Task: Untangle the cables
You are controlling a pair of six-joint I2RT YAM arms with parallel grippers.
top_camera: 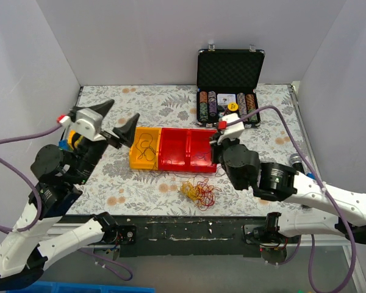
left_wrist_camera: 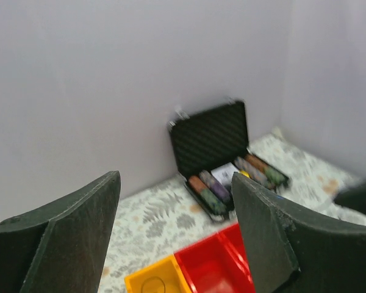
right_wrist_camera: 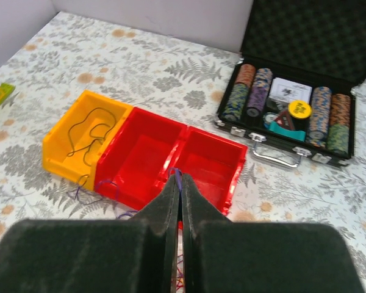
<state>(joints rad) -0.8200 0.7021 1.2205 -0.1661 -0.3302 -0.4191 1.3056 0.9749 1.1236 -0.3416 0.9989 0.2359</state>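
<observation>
**A:** Yellow, red and orange cables (top_camera: pixel 198 191) lie knotted near the middle of the worktop's front edge. What are the arms doing?

**B:** The right gripper (right_wrist_camera: pixel 179 181) is clenched on a thin purple strand (right_wrist_camera: pixel 178 174) above the red bins (right_wrist_camera: pixel 147 160). The left gripper (left_wrist_camera: pixel 175 178) hangs spread wide, holding nothing, over the left side.

**A:** Any advice for this pull?

**B:** I'd draw the purple strand away slowly, and pin the cables with the left gripper if they drag along

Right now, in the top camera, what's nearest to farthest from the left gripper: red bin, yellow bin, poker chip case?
From the left gripper:
1. Yellow bin, just right of it.
2. Red bin, mid-table.
3. Poker chip case, far back right.
</observation>
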